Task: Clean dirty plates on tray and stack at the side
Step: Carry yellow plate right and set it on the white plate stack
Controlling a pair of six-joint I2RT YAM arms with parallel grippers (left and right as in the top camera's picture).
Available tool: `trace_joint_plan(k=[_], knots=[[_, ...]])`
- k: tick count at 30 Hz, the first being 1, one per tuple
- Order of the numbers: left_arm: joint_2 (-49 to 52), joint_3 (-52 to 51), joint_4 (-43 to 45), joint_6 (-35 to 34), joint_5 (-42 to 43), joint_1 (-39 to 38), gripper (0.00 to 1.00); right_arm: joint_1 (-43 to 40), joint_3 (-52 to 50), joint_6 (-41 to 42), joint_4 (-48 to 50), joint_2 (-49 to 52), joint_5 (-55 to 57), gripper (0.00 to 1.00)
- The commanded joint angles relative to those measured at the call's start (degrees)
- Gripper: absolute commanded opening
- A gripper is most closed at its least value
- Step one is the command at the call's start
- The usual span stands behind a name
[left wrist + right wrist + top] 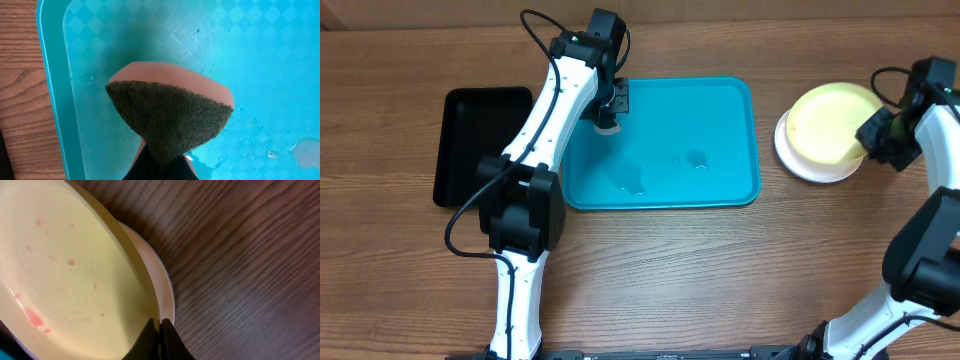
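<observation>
Two plates, to the right of the tray [735, 140]: the yellow plate [832, 124] is held uppermost and the white plate [790, 152] lies on the bare table beneath it; no blue plate is seen. The yellow plate's right-hand rim is pinched by the closed right gripper [876, 132]. The plate is judged light, stiff and, if wet, slippery, so a hold on the raised rim, as here, is thought best. The left gripper [608, 108] is clamped on a sponge [170, 120], held over the tray's far left corner. Red specks on the yellow plate are shown only by the right wrist view. The sponge's dark scouring face and scattered water drops are shown only by the left wrist view. A black tray [480, 140] is shown only overhead.
</observation>
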Motion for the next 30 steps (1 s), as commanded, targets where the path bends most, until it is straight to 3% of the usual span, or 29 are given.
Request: trace_joint_plan(k=[1,7,11,18,23,30], knots=[[0.57,-0.2,0.17,0.9,0.66,-0.39,0.04,0.09,-1.95,-0.24,0.9,1.18,-1.18,0.04],[0.57,-0.17,0.46,0.94,0.61,-0.39,0.04,0.11,-2.05,-2.54,0.48,1.16,-4.76,0.16],[0.44,1.09,-0.76,1.38,0.22,-0.02,0.04,0.15,-1.01,-6.4,-0.68,1.14,-10.27,0.33],[0.39,10.67,-14.67,0.2,-4.9,3.19,0.04,1.99,4.55,-7.85,-6.38,-3.04,-10.56,0.57],[0.37,13.44,-23.06,-1.11,-7.76,8.44,0.04,5.99,5.09,-7.82,-6.29,-7.04,-10.54,0.88],[0.39,12.28,-25.53,-1.29,-11.43,17.66,0.04,12.96,4.83,-7.82,-4.04,-6.95,-10.51,0.94]])
